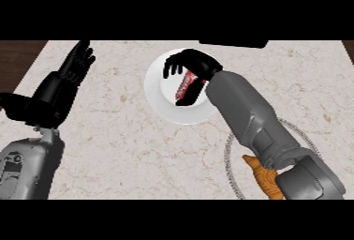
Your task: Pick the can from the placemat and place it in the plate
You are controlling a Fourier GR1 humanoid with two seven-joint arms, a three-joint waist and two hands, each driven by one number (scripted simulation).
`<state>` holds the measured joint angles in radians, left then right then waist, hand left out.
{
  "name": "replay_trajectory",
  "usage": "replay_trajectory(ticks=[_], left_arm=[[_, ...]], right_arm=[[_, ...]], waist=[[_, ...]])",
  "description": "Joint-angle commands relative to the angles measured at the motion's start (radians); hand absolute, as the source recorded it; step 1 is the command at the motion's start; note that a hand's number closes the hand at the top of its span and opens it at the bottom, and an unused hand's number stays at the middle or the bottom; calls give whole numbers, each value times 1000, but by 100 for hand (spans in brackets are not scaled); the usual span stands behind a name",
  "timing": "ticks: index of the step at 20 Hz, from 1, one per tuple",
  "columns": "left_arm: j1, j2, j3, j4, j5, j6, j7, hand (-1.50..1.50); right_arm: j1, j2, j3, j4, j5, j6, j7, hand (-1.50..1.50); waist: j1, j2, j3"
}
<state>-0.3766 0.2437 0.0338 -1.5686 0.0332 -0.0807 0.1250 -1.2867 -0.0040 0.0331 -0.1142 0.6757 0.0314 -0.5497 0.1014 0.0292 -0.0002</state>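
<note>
A red can (186,87) lies tilted over the white plate (160,104) at the counter's upper middle. My right hand (191,61) is curled round the can's upper end, directly above the plate. The grey right forearm crosses the pale round placemat (233,165) at the lower right and hides most of it. At the upper left my left hand (77,62) rests open with straight fingers pointing up, well away from the plate.
An orange croissant-like item (266,180) lies on the placemat under my right forearm. A dark object (233,43) sits at the counter's far edge above the plate. Dark wood (17,56) borders the marble counter on the left.
</note>
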Motion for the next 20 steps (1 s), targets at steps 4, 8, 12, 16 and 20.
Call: replay_trajectory(ticks=[4,8,12,16,20], left_arm=[[0,-4,-12,18,-5,-21,-37,0],[1,7,5,5,1,-19,-20,0],[10,25,35,12,13,-20,0,0],[29,8,14,8,-7,-14,-31,0],[-23,11,21,-4,7,-13,20,0]], right_arm=[[4,4,-51,11,-106,86,-38,-150],[18,4,-125,1,-211,63,-55,-150],[-16,4,-199,0,-298,161,-53,-150],[-21,-46,-254,9,-344,185,-29,-150],[-33,-118,-294,14,-381,252,-2,-150]], waist=[[36,7,0],[34,2,1],[-12,-8,1],[-17,2,1],[-20,4,1]])
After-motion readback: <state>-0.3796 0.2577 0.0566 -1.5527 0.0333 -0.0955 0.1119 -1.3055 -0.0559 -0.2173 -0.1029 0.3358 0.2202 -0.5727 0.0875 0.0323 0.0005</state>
